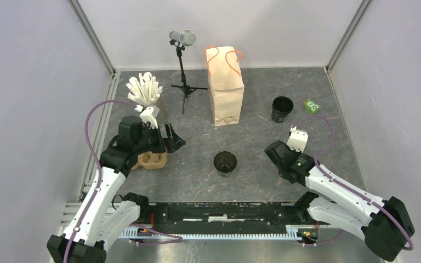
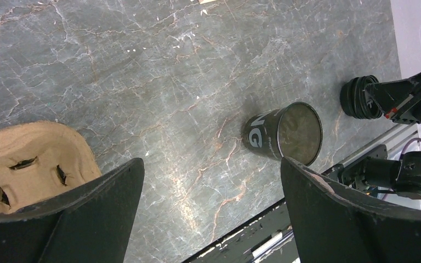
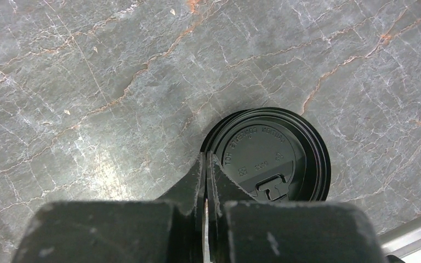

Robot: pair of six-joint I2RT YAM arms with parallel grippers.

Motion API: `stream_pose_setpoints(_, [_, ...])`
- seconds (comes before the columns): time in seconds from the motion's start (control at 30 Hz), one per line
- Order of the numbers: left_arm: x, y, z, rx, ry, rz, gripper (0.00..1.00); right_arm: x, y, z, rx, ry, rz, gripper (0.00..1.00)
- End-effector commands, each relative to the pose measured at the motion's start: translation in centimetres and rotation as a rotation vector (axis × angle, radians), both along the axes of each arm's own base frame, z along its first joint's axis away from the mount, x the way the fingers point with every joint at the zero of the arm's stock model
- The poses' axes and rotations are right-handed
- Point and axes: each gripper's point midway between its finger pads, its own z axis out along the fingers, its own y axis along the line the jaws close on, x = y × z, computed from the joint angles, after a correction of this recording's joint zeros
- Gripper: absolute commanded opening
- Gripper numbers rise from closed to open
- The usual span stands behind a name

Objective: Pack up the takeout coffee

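Here, at the middle of the desk: the black cup, upright and uncapped, toward 6 o'clock from the brown paper bag and well apart from it. From the left wrist, white letters "NG" on its side, the rest of the word turned away. At 3 o'clock from the cup, a stack of lids on the desk, hidden under the arm in the top view. Embossed writing arcing round its top, too faint to read. Right claw pressed together above the stack's 8 o'clock edge, fingers shut on each other, holding nothing. Left claw spread wide, gripping nothing, hovering above the desk at 9 o'clock from the cup, a cardboard carrier beside its 9 o'clock finger. Dark handwriting low on the bag's front, too small to make out. At 3 o'clock from the bag, a second black cup, open-topped, with a green packet just beside it at 3 o'clock, printing unreadable. At 9 o'clock from the bag, a microphone on a tripod, and farther toward 9, a bunch of white sticks.
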Motion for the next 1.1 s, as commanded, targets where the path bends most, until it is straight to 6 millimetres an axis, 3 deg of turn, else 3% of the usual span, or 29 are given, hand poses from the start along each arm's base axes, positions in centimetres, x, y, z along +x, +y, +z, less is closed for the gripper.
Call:
stream_pose_setpoints(0.0, [0.3,0.5,0.2,0.037,-0.042,-0.004,1.00,0.6,0.2,0.9,0.016,-0.040,-0.003,0.00])
stream_pose_setpoints(0.23, [0.3,0.5,0.2,0.039,-0.040,0.003,1.00,0.6,0.3,1.0,0.022,-0.043,-0.001,0.00])
stream_pose_setpoints(0.33, [0.3,0.6,0.2,0.040,-0.041,0.005,1.00,0.4,0.1,1.1,0.025,-0.035,-0.024,0.17])
stream_pose_setpoints(0.5, [0.4,0.6,0.1,0.041,-0.038,0.006,1.00,0.0,-0.6,0.7,0.014,-0.032,-0.071,0.21])
stream_pose_setpoints(1.07, [0.4,0.7,0.0,0.046,-0.035,0.011,1.00,-0.2,-0.4,-0.5,0.046,-0.026,-0.079,0.21])
